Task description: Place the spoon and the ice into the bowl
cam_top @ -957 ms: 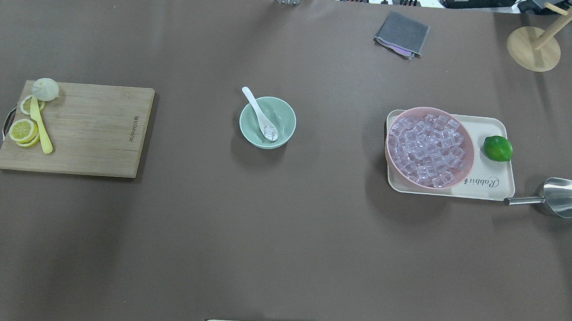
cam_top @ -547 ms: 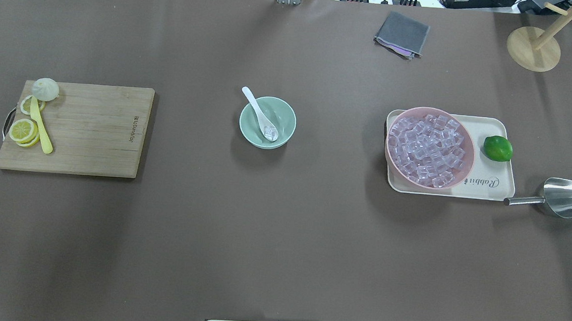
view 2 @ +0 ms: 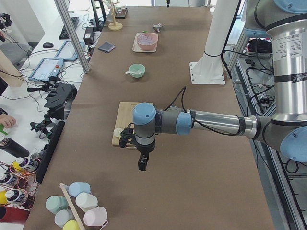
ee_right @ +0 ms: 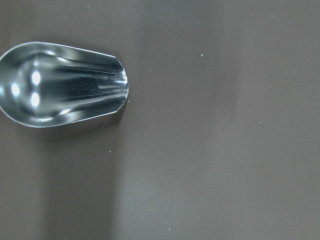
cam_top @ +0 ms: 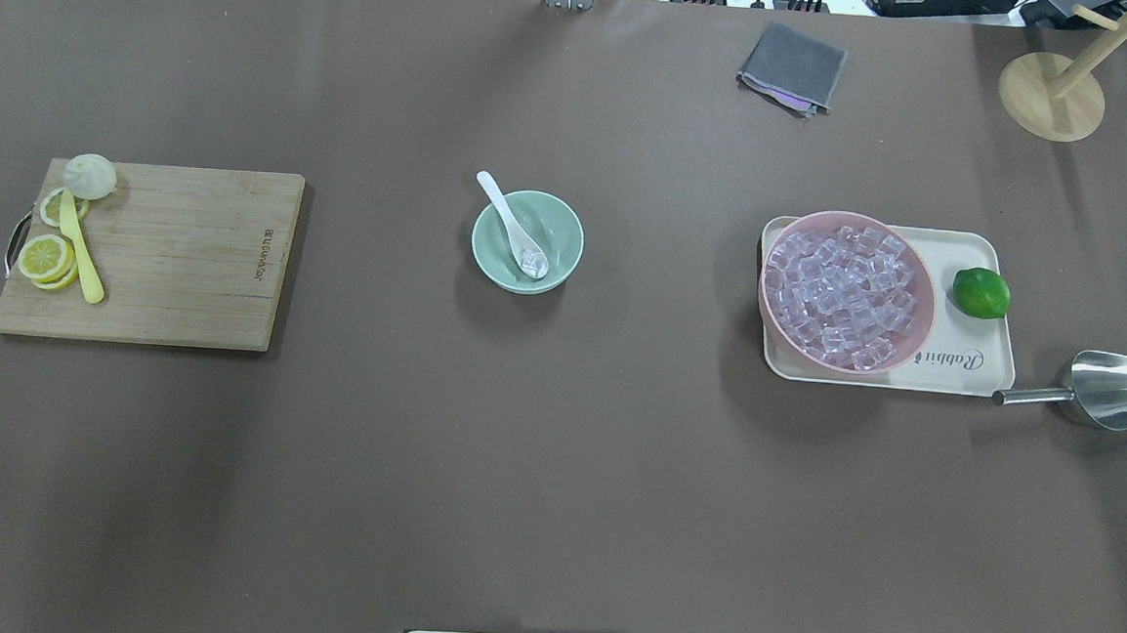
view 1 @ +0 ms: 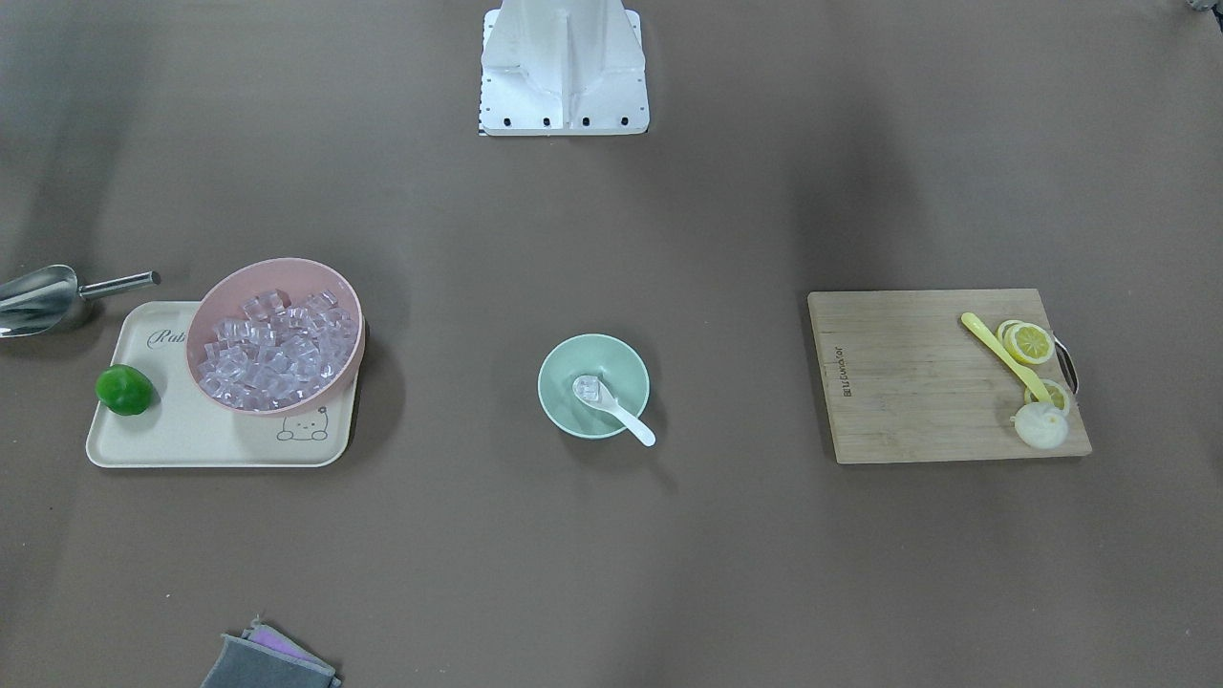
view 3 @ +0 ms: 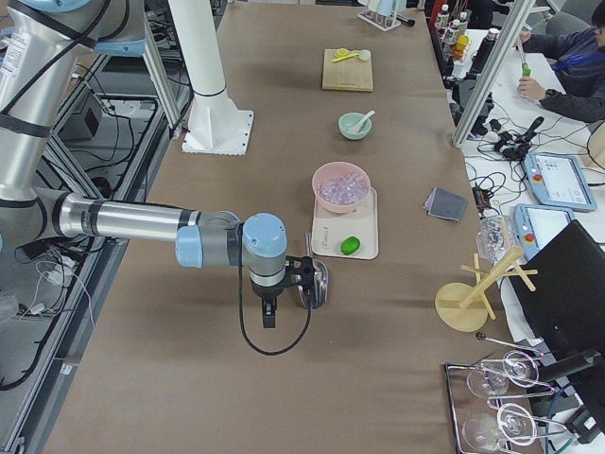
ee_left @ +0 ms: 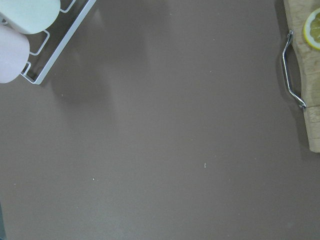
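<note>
The mint-green bowl (cam_top: pixel 561 224) stands mid-table and also shows in the front view (view 1: pixel 560 375). The white spoon (cam_top: pixel 504 208) lies in it, scoop down inside and handle resting over the rim. One clear ice cube (cam_top: pixel 531 259) sits in the spoon's scoop, also seen in the front view (view 1: pixel 589 388). My left gripper (view 2: pixel 142 163) hangs past the cutting board at the table's left end. My right gripper (view 3: pixel 268 317) hangs near the metal scoop at the right end. Both show only in side views, so I cannot tell if they are open or shut.
A pink bowl (cam_top: pixel 847 290) full of ice cubes sits on a cream tray (cam_top: pixel 971 366) with a lime (cam_top: pixel 981 292). A metal scoop (cam_top: pixel 1102 391) lies beside the tray. A cutting board (cam_top: pixel 176 254) holds lemon slices and a yellow utensil (cam_top: pixel 81 250). A grey cloth (cam_top: pixel 792 66) lies at the back.
</note>
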